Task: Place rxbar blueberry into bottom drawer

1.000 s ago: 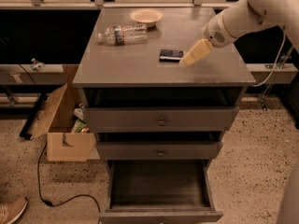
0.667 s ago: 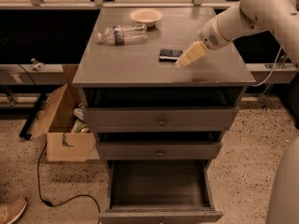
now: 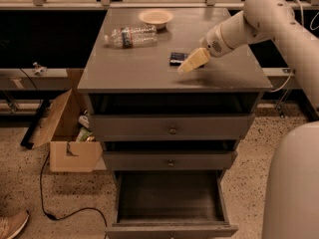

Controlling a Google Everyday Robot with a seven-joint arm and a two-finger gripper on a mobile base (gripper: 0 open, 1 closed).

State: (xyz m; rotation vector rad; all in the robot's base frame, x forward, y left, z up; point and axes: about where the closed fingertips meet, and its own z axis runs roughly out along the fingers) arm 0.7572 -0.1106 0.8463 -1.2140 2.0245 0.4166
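The rxbar blueberry is a small dark flat bar lying on the grey cabinet top, right of centre. My gripper hangs just above the top, right beside the bar's front right end, its pale fingers pointing down-left. The white arm reaches in from the upper right. The bottom drawer is pulled open at the foot of the cabinet and looks empty inside.
A clear plastic water bottle lies on its side at the back left of the top, with a pale shallow bowl behind it. Two shut drawers with round knobs sit above the open one. An open cardboard box stands on the floor to the left.
The gripper has moved left and a little down, closer to the bar. The bar, bottle and drawers have not moved.
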